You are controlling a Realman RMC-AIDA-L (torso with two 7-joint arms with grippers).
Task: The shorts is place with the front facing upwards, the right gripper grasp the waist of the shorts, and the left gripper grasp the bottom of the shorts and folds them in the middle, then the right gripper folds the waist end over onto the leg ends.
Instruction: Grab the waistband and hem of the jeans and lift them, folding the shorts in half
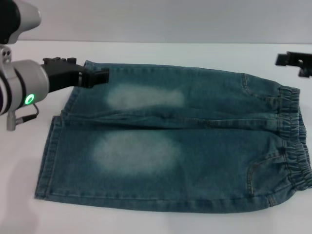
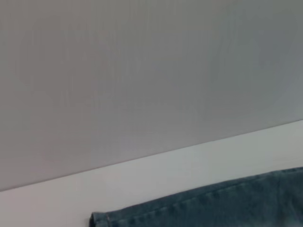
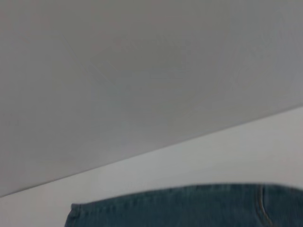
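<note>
White table, grey wall

Overhead head view; low wrist views

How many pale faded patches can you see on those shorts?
2. One patch is on the far leg of the shorts, just beyond the left claw. The other patch is on the near leg. The underside is hidden.

Looks like a bare robot test bench or lab: a plain white table runs up to a blank grey wall, and nothing homely shows.
</note>
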